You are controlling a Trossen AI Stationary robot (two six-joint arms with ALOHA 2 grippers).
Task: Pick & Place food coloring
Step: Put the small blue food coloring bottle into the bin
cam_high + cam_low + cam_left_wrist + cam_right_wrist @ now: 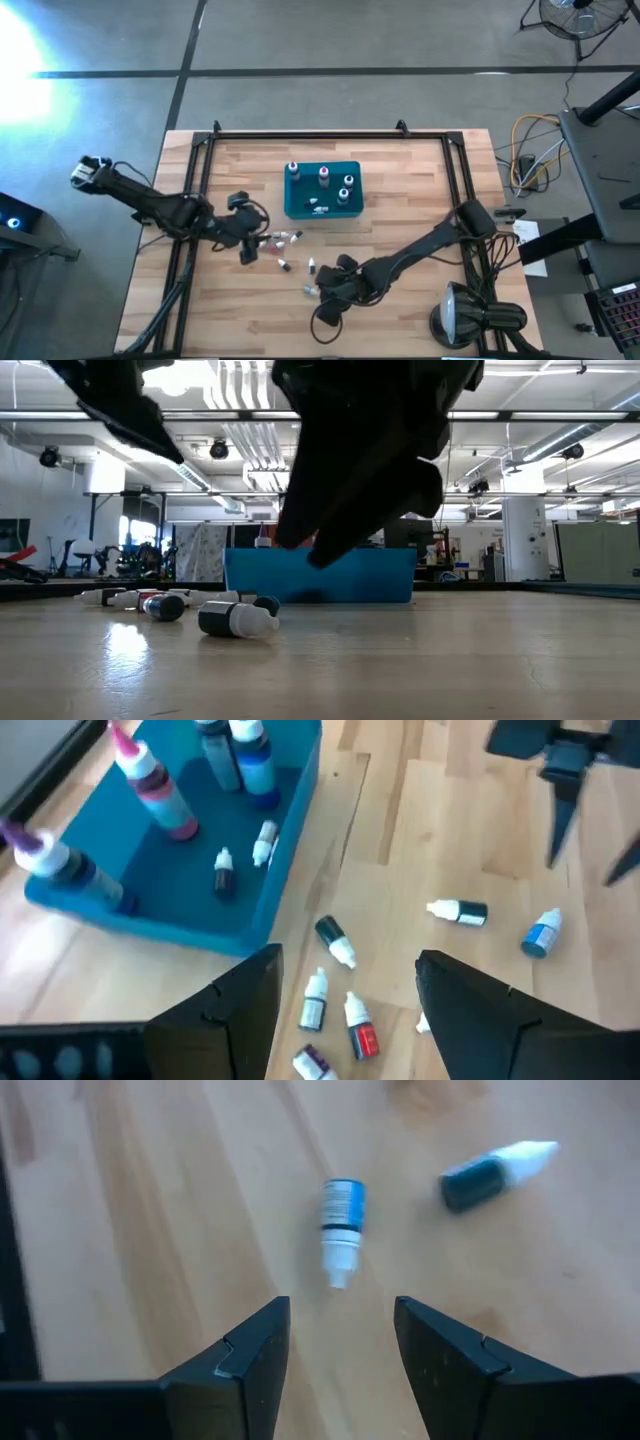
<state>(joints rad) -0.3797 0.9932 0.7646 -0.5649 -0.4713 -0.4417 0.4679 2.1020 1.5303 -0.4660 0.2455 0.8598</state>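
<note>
The left claw (345, 1010) is hanging released over loose food coloring bottles (335, 940) lying beside the teal bin (285, 870). The right claw (340, 1350) is hovering spread, empty, above a blue-labelled dropper bottle (342, 1230) lying flat on the bench (150, 1230), tip pointing toward the claw. The overhead and left wrist views show bottles standing in the bin.

Overhead looks straight down, low sits at tabletop level, wrists peer close; all share the table (400, 200).

Wood table (400, 170): teal bin (300, 206), loose food coloring bottles (288, 238).
</note>
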